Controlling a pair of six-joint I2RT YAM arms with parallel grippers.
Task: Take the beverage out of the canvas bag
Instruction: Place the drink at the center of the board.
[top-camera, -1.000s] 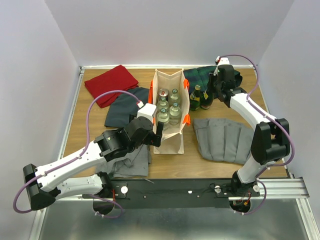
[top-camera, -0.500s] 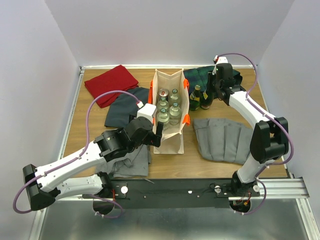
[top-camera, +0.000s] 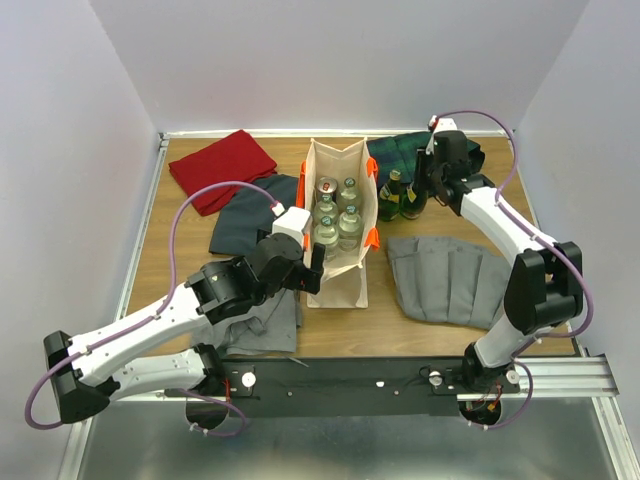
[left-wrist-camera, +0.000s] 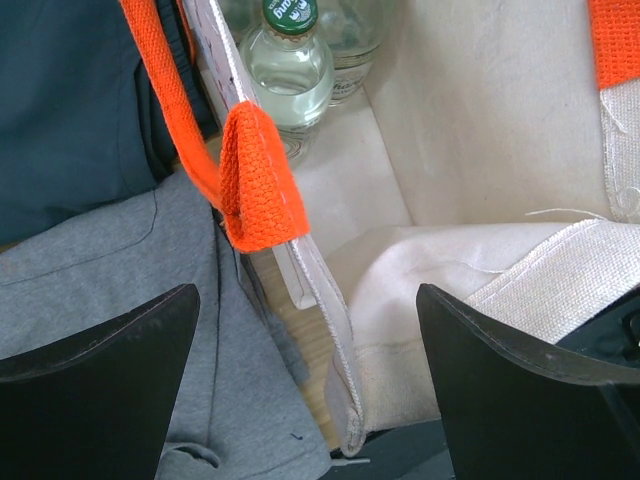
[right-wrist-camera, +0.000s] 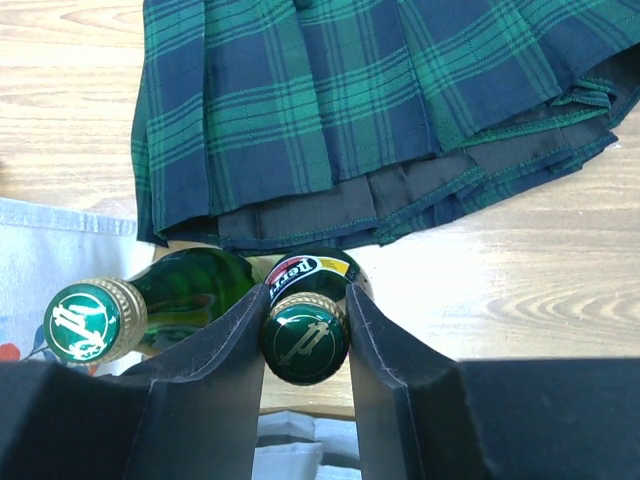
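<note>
The beige canvas bag (top-camera: 338, 285) with orange handles (left-wrist-camera: 262, 180) stands mid-table and holds several clear bottles (top-camera: 338, 215) and a can. My left gripper (top-camera: 315, 262) is open and straddles the bag's near left wall (left-wrist-camera: 330, 300), touching nothing. A clear green-capped bottle (left-wrist-camera: 290, 65) shows inside. Right of the bag, two green bottles (top-camera: 400, 196) stand on the table. My right gripper (right-wrist-camera: 305, 300) is shut on the cap of one green bottle (right-wrist-camera: 305, 340). The other green bottle (right-wrist-camera: 95, 320) stands just to its left.
A green plaid skirt (right-wrist-camera: 350, 100) lies behind the green bottles. Grey pleated cloth (top-camera: 450, 280) lies in front of them. Grey cloth (left-wrist-camera: 110, 280) and a dark teal garment (top-camera: 245, 220) lie left of the bag, with a red cloth (top-camera: 222, 165) at the back left.
The right wrist has shifted only very slightly over the green bottles. The left arm has held still.
</note>
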